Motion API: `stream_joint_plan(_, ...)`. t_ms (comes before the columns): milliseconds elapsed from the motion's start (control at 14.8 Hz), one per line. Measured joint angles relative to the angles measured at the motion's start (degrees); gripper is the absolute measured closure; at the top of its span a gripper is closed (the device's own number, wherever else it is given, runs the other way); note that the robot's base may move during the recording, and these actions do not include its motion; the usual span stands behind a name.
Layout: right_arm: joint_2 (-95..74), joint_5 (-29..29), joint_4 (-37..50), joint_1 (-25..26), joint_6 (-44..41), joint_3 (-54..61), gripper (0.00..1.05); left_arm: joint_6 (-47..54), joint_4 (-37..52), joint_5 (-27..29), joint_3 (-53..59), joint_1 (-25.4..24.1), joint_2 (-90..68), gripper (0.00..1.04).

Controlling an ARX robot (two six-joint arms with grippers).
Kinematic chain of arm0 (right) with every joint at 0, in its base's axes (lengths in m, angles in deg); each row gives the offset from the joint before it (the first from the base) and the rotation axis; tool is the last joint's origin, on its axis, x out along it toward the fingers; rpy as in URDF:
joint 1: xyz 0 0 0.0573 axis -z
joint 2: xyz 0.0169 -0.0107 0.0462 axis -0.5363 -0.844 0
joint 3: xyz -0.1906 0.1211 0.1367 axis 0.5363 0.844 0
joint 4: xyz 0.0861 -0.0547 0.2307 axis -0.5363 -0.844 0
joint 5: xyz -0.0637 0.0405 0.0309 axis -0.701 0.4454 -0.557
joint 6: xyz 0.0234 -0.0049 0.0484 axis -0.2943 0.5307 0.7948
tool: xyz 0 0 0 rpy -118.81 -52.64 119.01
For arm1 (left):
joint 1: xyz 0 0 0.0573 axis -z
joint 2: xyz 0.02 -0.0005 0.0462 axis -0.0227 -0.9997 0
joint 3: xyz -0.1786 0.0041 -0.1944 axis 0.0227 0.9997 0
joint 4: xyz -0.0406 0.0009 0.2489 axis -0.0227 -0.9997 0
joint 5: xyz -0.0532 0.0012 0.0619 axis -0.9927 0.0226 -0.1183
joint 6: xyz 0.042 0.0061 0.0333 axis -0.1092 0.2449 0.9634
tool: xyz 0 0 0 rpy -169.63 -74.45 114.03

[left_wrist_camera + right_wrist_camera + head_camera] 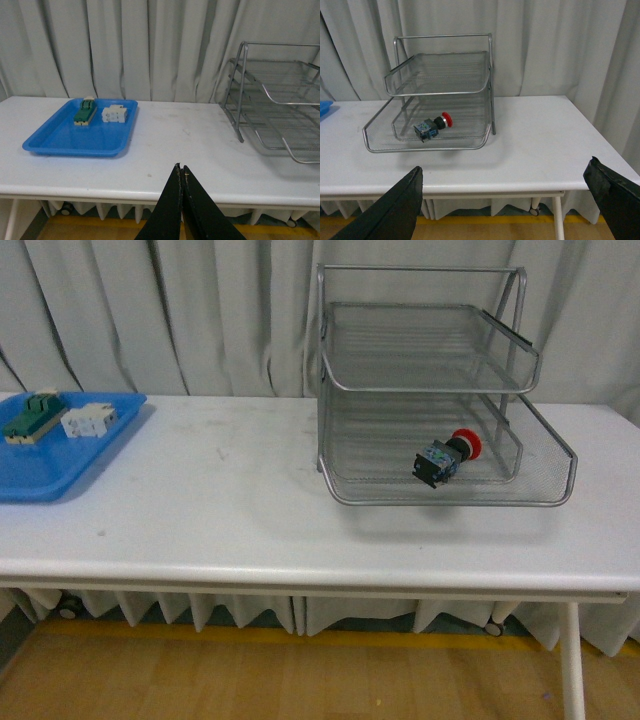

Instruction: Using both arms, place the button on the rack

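Since button (447, 458) lies tipped in rack (430, 502), any bump could roll it. Empty left end effector (180, 167) pinched together, right end effector (505, 165) spread wide.

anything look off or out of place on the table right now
Nothing looks spilled or damaged. The only odd thing is the button, which lies tipped on its side, skewed to the rack's edges, in a lower tier of the rack; I cannot tell which tier. The blue tray holds two other parts.
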Motion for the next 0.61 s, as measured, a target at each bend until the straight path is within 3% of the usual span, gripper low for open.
stream_joint_plan(202,0.0,-0.04,0.0,0.0,0.0,0.0,0.06,0.0,-11.19,-0.02,-0.02,0.0,9.16,1.03)
stream_joint_plan(472,0.0,0.0,0.0,0.0,0.0,0.0,0.06,0.0,-10.32,0.0,-0.02,0.0,9.94,1.03)
stream_joint_plan(540,0.0,0.0,0.02,0.0,0.0,0.0,0.06,0.0,-10.51,0.0,-0.02,0.0,9.94,1.01)
stream_joint_plan(608,0.0,0.0,0.02,0.0,0.0,0.0,0.06,0.0,-10.51,0.02,-0.02,0.0,9.94,0.88)
